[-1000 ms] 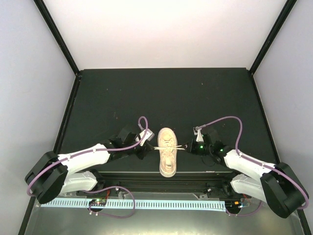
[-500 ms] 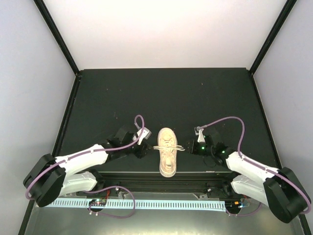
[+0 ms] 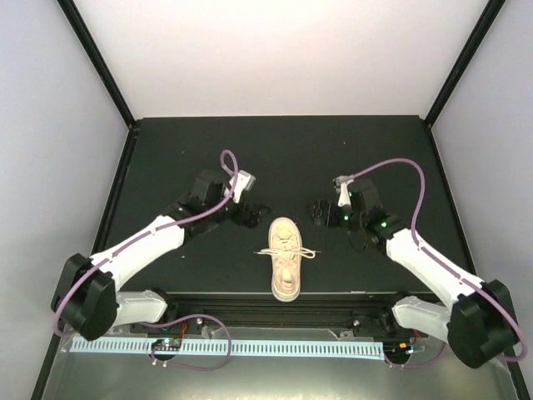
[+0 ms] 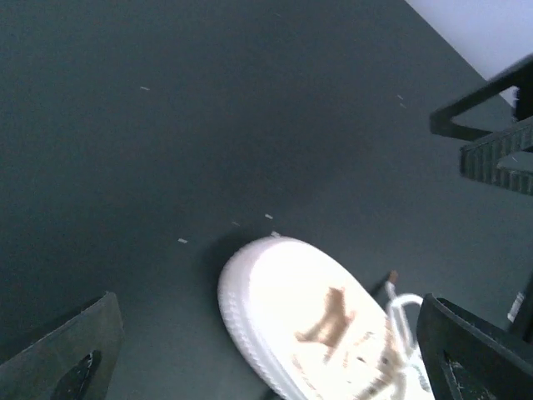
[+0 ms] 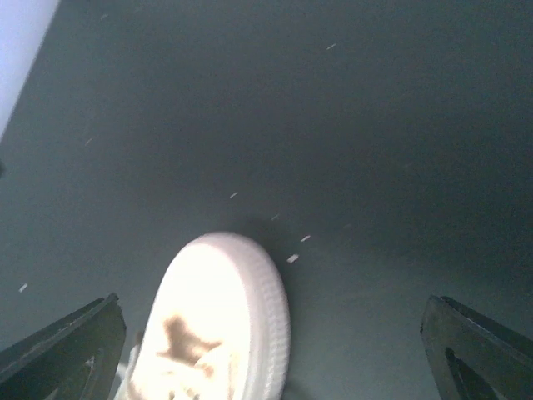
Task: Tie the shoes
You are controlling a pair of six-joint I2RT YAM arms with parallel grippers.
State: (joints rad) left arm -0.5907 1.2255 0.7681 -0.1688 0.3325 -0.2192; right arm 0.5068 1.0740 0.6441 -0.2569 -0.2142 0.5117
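Beige-pink sneaker (image 3: 285,269) with a pale sole sits near-centre on the black table (image 3: 283,150), toe pointing away from the arm bases. Its thin off-white laces (image 3: 287,252) splay to both sides across the mid-shoe, and we can't tell if they're knotted. We see the left gripper (image 3: 256,213) just beyond and left of the toe, jaws spread wide and empty, and the right gripper (image 3: 317,213) mirrored on the toe's right, likewise wide apart, clear of the shoe.
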